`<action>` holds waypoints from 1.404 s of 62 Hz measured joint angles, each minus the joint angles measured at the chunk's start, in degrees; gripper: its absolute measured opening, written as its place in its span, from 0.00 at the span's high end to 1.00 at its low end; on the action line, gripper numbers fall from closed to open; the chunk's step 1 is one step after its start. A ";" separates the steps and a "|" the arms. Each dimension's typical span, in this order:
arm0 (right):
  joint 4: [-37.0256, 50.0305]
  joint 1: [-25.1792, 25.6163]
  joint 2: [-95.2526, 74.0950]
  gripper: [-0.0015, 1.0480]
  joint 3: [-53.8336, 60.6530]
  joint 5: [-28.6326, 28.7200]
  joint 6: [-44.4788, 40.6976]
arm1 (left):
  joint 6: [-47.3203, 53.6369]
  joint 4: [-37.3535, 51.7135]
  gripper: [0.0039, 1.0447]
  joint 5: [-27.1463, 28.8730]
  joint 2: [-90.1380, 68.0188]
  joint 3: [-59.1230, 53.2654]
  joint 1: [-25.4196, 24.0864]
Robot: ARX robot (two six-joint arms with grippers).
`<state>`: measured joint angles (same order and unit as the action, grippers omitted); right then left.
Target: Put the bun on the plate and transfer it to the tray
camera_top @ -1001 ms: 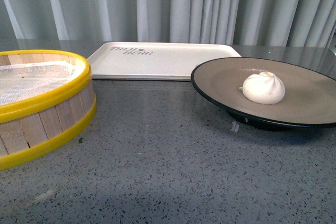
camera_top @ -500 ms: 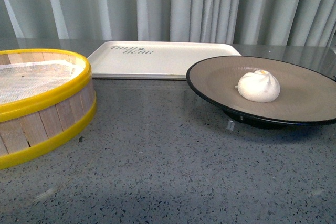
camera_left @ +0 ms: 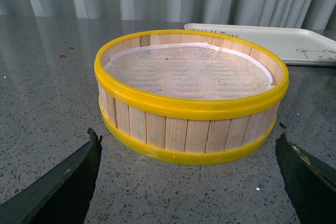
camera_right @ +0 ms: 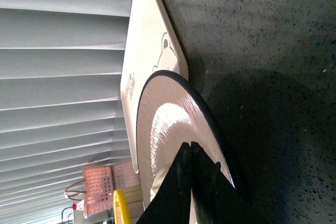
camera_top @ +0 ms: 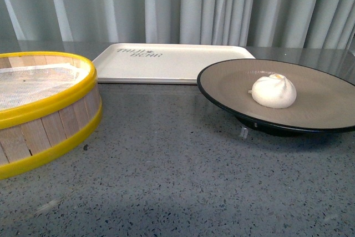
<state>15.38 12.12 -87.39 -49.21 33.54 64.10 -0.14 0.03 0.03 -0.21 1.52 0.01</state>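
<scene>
The white bun [camera_top: 273,91] sits on the tan inside of the black-rimmed plate [camera_top: 233,87], which is at the right of the front view, resting on the table. In the right wrist view my right gripper [camera_right: 190,148] is shut on the plate [camera_right: 157,129] at its rim, and a sliver of the bun [camera_right: 160,182] shows beside the fingers. The cream-white tray [camera_top: 166,62] lies behind, just beyond the plate's far left edge. My left gripper [camera_left: 189,140] is open, hanging over bare table in front of the steamer basket. Neither arm shows in the front view.
A yellow-rimmed wooden steamer basket [camera_top: 44,109] with a white cloth liner stands at the left; it fills the left wrist view [camera_left: 191,93]. Grey curtains close off the back. The speckled grey tabletop [camera_top: 177,181] stretches between basket and plate.
The plate with the bun has shifted left and slightly up over the last second, toward the tray. It barely moved in the last half second.
</scene>
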 joint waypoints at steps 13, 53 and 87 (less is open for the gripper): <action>-5.68 1.11 11.78 0.46 1.77 -2.95 -2.27 | 0.00 0.00 0.06 0.00 0.00 0.00 0.00; -4.33 2.58 9.29 0.08 7.74 -3.28 -4.26 | 0.00 0.00 0.06 0.00 0.00 0.00 0.00; 5.09 -3.93 -5.42 0.24 1.20 1.25 3.48 | 0.00 0.00 0.06 0.00 0.00 0.00 0.00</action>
<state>20.47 8.19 -92.82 -48.01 34.79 67.57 -0.14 0.03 0.03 -0.21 1.52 0.01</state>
